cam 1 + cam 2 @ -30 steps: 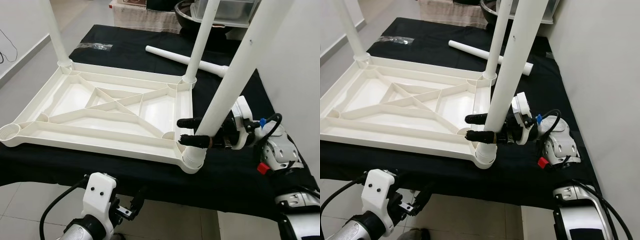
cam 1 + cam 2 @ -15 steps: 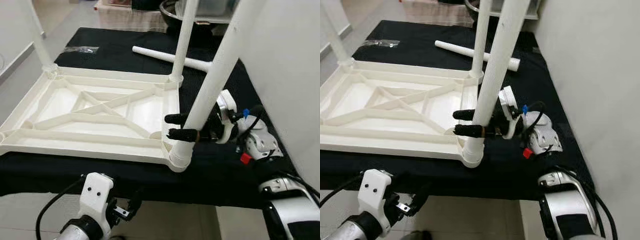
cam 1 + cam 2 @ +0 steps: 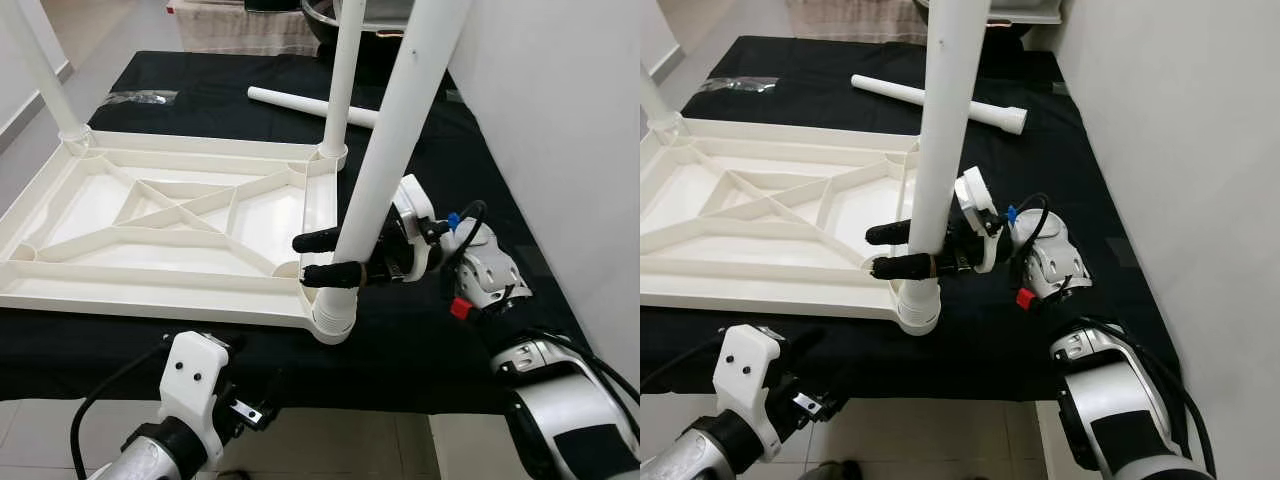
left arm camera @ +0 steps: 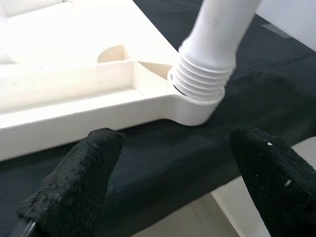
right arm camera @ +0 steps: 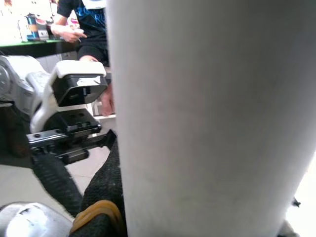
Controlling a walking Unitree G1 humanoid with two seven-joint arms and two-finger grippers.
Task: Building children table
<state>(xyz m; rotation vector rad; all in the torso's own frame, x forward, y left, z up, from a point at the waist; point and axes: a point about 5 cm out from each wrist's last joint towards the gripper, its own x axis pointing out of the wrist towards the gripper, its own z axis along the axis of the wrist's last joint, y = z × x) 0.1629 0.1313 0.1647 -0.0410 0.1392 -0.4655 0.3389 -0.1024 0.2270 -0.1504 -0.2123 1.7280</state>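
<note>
The step in hand is judged to be the fitting of the third leg: an upside-down white tabletop (image 3: pixel 190 215) lies on a desk (image 3: pixel 470 340) draped in black cloth, and the near-right leg (image 3: pixel 385 165) stands in the corner socket (image 3: pixel 332 322) closest to the desk's front edge. The right gripper (image 3: pixel 318 258) is set low on this leg, just above its ribbed collar, with one black finger on either side of the tube and the jaws closed upon it. Two further legs, a far-right leg (image 3: pixel 340 85) and a far-left leg (image 3: pixel 40 75), are already upright in the far corners. A loose leg (image 3: pixel 310 105) lies flat on the cloth near the desk's far edge, and the near-left corner socket is cut off by the frame.

The left gripper (image 4: pixel 173 173) is held just in front of the desk's front edge, its jaws spread wide and empty, pointed toward the ribbed collar.

The next move is likely to call for the held leg being turned or pressed fully home, then released, and the loose leg fetched for the last socket.

The parts appear to be smooth moulded plastic: round hollow tubes with flared, threaded-looking ends, and a rectangular top stiffened underneath by diagonal ribs. The cloth looks matt and soft.
</note>
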